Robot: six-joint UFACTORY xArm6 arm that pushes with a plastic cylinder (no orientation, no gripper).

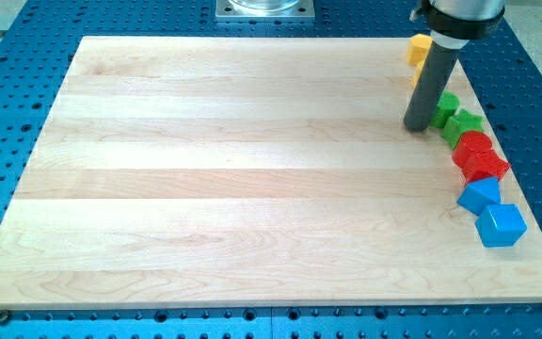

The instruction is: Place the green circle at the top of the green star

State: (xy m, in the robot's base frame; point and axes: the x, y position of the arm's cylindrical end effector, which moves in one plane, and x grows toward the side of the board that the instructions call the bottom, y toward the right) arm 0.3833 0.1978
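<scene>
Plainly, the wooden board [252, 169] leaves little margin at its right edge, where the blocks crowd in the frame's upper right. The rod has no jaws; its tip [416, 126] touches the green circle [445, 106], just above-left of the green star [463, 125]. A push rightward could tip either off, or jostle the red blocks [478, 158] below.

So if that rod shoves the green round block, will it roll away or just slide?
Probably slide: the green circle lies flat on the smooth wooden board. It looks small and light. My tip sits at its left, so it may bump the touching green star.
</scene>
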